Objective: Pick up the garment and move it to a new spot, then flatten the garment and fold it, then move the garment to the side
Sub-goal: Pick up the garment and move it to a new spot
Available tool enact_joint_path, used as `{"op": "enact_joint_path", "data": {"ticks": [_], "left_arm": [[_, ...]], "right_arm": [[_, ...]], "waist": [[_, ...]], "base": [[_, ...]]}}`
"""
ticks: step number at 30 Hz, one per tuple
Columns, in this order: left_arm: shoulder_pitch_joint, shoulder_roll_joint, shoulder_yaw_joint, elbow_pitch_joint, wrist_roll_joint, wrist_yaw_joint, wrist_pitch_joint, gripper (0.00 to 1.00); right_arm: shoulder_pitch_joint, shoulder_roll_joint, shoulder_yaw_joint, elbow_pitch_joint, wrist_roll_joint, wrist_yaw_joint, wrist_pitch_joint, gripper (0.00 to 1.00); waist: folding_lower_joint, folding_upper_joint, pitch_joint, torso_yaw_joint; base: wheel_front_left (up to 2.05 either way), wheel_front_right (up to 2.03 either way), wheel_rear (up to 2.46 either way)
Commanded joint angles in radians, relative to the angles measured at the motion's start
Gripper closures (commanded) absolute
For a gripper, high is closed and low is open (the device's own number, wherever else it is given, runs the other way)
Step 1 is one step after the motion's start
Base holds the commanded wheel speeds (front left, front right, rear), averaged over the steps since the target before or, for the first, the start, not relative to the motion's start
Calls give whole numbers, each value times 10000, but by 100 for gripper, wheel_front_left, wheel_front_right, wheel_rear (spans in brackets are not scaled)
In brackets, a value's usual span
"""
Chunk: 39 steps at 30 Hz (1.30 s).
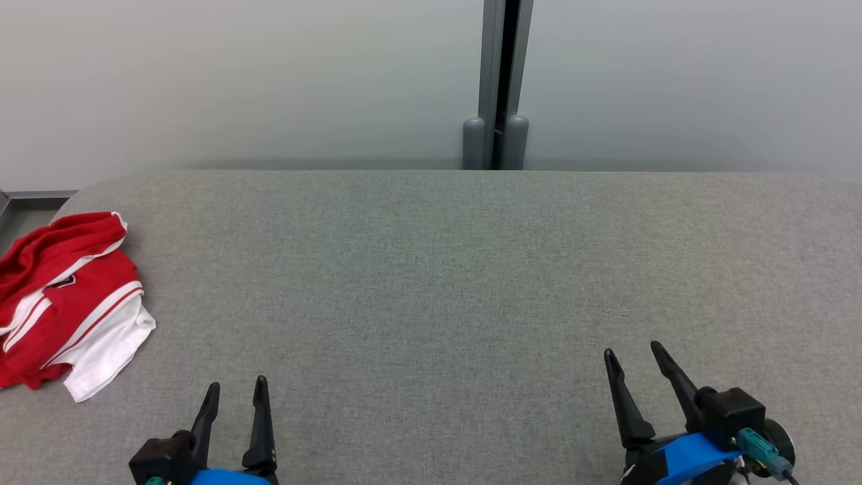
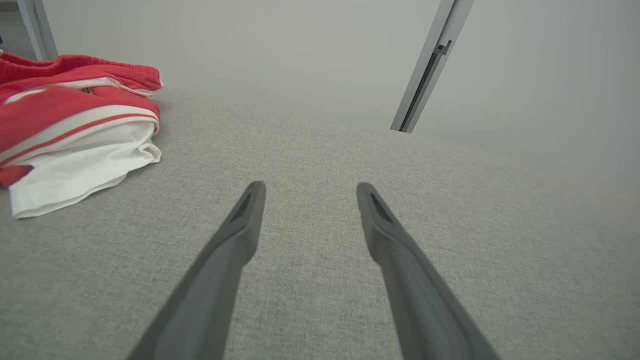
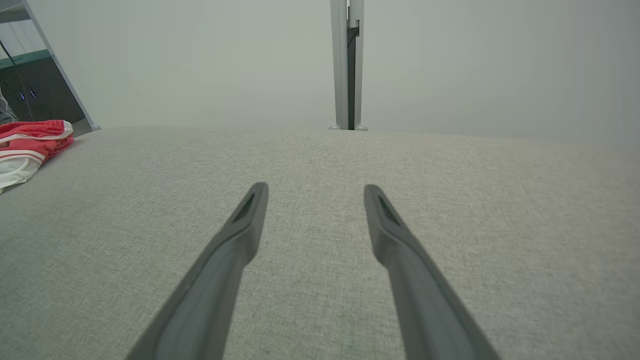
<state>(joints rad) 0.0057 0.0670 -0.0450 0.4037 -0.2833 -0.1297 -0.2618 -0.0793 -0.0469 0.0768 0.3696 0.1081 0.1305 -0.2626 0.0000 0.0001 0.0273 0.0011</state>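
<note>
One garment [image 1: 67, 296] bunched far left, grey table [image 1: 431, 283], upright post [image 1: 490, 81] behind

One red-and-white garment [image 1: 64, 303] at nine o'clock, one grey cloth-covered table [image 1: 431, 283], two grippers, the left gripper [image 1: 237, 382] at seven o'clock and the right gripper [image 1: 632, 348] at five o'clock, four dark fingers [image 1: 260, 417] in all, one grey post [image 1: 505, 67] at twelve o'clock

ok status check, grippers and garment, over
Left gripper open, empty. Right gripper open, empty. Garment crumpled at table left edge, untouched. Nothing between it and left gripper.
</note>
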Motion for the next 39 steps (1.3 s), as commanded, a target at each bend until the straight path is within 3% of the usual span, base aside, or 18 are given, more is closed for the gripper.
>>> {"op": "enact_joint_path", "data": {"ticks": [1, 11, 17, 29, 39], "left_arm": [[-139, 72, -10, 18, -47, -16, -50, 0], [-216, 75, -69, 54, -42, -16, -49, 0], [-270, 106, -40, 11, 1, -15, -49, 0], [83, 170, 530, -133, 16, 13, -41, 0], [471, 98, 746, -265, 10, 25, -39, 0]], "right_arm": [[-129, -63, 12, 11, 71, 4, -35, 0], [23, -60, -157, -58, 62, 4, -33, 0], [231, -52, -472, -42, -63, 4, -33, 0], [249, -58, 166, -54, 180, 3, -30, 0], [244, -60, 636, 15, 249, 3, -24, 0]], "waist": [[0, -1, -1, -3], [0, -1, 4, 248], [0, -1, -45, 1451], [0, -1, -309, 4224], [0, -1, -373, 4938]], "base": [[0, 0, 0], [0, 0, 0], [0, 0, 0], [0, 0, 0], [0, 0, 0]]}}
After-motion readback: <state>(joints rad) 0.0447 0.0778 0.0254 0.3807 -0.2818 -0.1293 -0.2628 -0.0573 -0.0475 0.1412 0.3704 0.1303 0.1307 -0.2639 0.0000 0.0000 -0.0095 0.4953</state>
